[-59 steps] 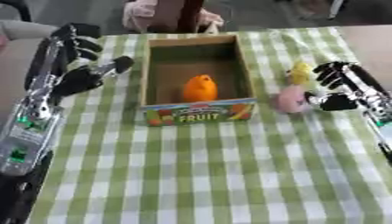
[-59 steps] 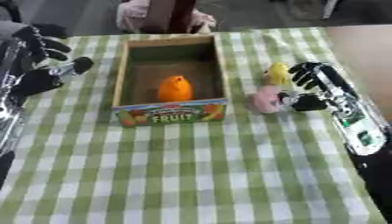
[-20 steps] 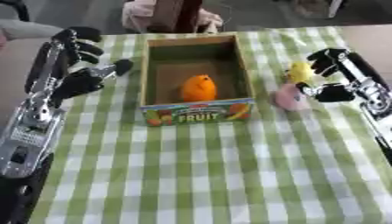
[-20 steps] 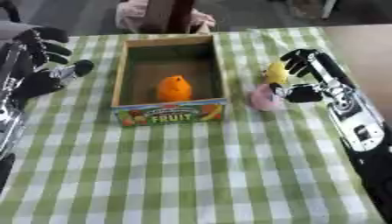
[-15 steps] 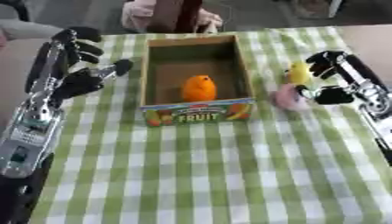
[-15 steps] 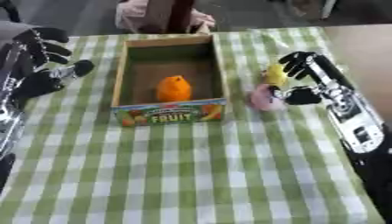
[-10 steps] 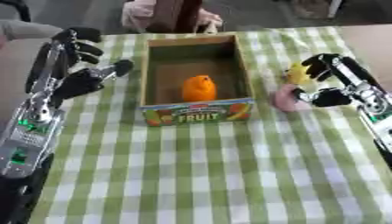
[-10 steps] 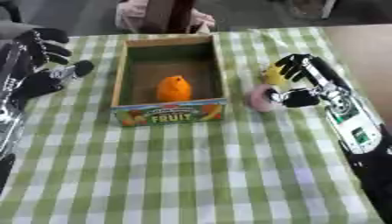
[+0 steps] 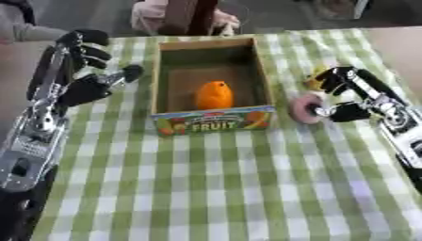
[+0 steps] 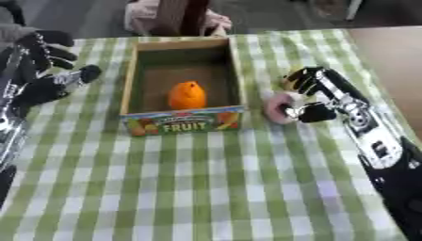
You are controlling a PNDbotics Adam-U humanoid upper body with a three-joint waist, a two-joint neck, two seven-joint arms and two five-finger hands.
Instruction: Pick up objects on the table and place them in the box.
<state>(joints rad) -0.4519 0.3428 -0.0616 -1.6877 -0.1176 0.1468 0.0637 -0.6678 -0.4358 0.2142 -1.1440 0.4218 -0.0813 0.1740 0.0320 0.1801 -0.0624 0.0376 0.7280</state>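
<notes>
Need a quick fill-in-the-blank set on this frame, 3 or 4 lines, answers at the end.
1. The fruit lying inside the box is coloured ____.
2. The pink ball-shaped object sits on the box's ____ side, outside it.
3. The word printed on the box's front panel is ____.
4. The right hand is at the pink object, while the left hand hovers, fingers spread, holding ____.

Answers: orange; right; FRUIT; nothing

box (image 9: 211, 123): open cardboard, "FRUIT" printed on front wall, upright on worktop
orange item (image 9: 214, 94): inside box
pink ball-shaped item (image 10: 279, 108): right of box
yellow item (image 9: 316, 82): behind pink one
</notes>
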